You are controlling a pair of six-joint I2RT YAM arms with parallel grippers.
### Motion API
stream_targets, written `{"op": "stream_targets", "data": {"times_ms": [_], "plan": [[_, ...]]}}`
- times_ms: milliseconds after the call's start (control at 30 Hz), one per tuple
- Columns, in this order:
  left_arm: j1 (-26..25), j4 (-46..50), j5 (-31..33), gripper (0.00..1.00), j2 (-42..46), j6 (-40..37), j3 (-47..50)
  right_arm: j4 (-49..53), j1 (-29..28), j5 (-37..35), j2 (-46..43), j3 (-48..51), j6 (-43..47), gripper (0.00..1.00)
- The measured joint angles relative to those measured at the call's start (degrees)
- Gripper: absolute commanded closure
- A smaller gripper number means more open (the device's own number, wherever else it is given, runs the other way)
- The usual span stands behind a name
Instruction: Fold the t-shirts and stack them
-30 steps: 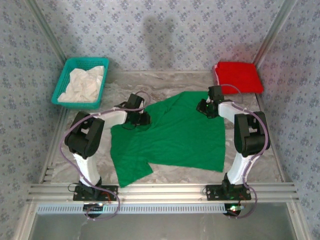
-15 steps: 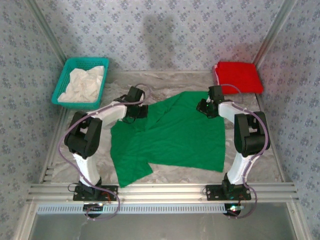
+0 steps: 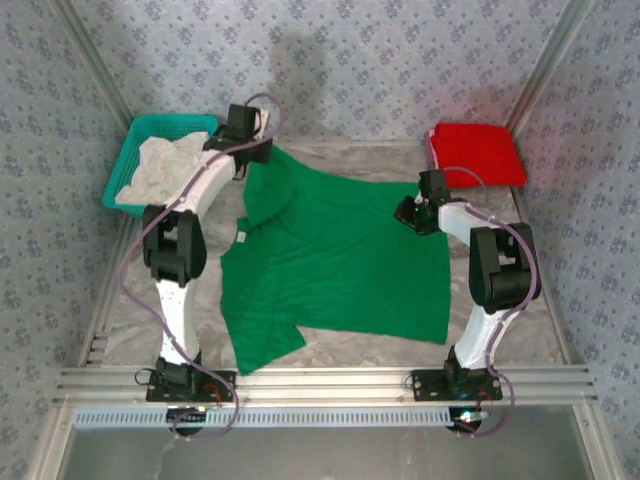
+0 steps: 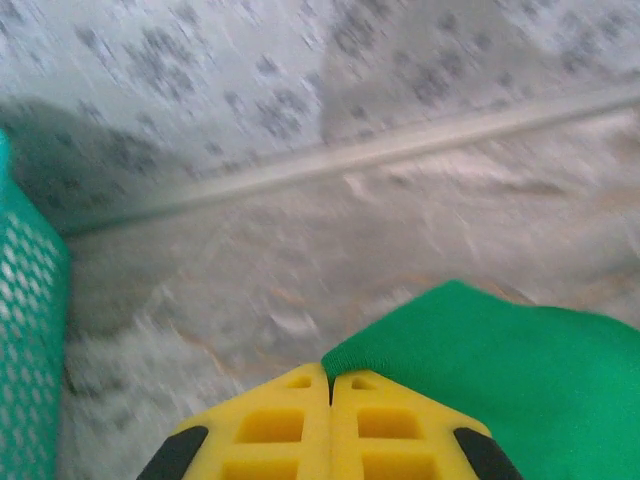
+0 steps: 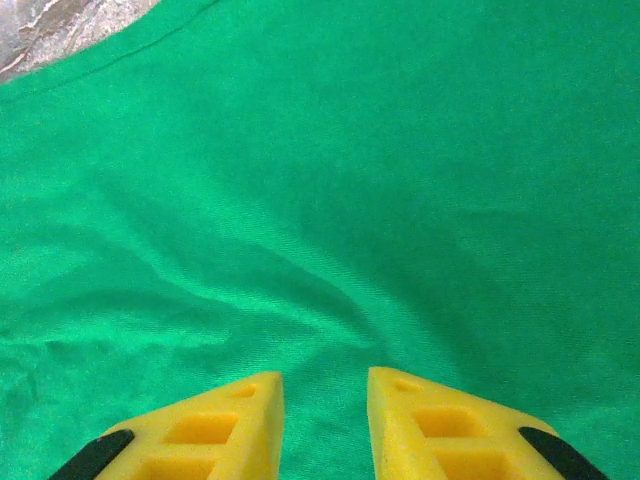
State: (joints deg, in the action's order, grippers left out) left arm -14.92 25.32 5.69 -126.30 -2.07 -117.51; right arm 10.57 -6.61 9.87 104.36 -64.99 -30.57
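The green t-shirt (image 3: pixel 340 260) lies spread over the middle of the table, its far left corner drawn up toward the back wall. My left gripper (image 3: pixel 252 158) is shut on that corner. In the left wrist view the yellow jaws (image 4: pixel 330 378) meet with the green hem (image 4: pixel 500 370) pinched between them. My right gripper (image 3: pixel 407 213) hovers over the shirt's far right part, and its fingers (image 5: pixel 325 385) stand apart just above the green cloth (image 5: pixel 330 200), holding nothing. The red t-shirt (image 3: pixel 478 153) lies folded at the back right corner.
A teal mesh basket (image 3: pixel 128 160) with a crumpled white cloth (image 3: pixel 170 170) stands at the back left, close beside my left gripper; its wall (image 4: pixel 25 330) shows in the left wrist view. Patterned walls enclose the table on three sides.
My left gripper closed on the green shirt's left part and carried it back and to the left, toward the basket, stretching the shirt. The right arm stayed put.
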Motion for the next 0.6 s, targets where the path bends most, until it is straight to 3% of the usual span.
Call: {"op": "stream_targets", "data": {"times_ms": [33,67,200,300,367,433,533,600], "plan": [[0.8,0.7,0.3,0.69,-3.3,-0.8,-4.7,0.2,0.0,0.0,0.0,-0.4,0.0,0.69],[1.6,1.9,0.9,0.54,-6.7,-1.5,-9.4,0.5,0.0,0.0,0.0,-0.8,0.0,0.69],[3.9,8.3,4.9,0.47,-17.3,-3.0,-26.4,1.3,0.0,-0.1,0.0,-1.7,0.1,0.68],[5.7,11.7,6.7,0.42,-16.9,-2.8,-28.4,2.2,0.0,-0.7,-0.1,-1.7,0.5,0.68],[6.9,9.7,4.3,0.31,-12.5,-1.2,-22.5,2.7,0.0,-1.2,-0.5,-1.7,0.7,0.67],[8.5,2.9,1.2,0.2,-0.5,1.2,-4.3,3.1,0.1,-1.6,-1.0,-1.7,1.1,0.67],[10.4,-5.1,-1.5,0.23,18.2,5.4,20.7,3.2,0.3,-2.2,-1.3,-1.7,1.7,0.7],[10.2,-8.9,-3.3,0.33,27.6,9.0,31.2,3.3,0.3,-2.9,-1.3,-1.7,2.1,0.77]]}}
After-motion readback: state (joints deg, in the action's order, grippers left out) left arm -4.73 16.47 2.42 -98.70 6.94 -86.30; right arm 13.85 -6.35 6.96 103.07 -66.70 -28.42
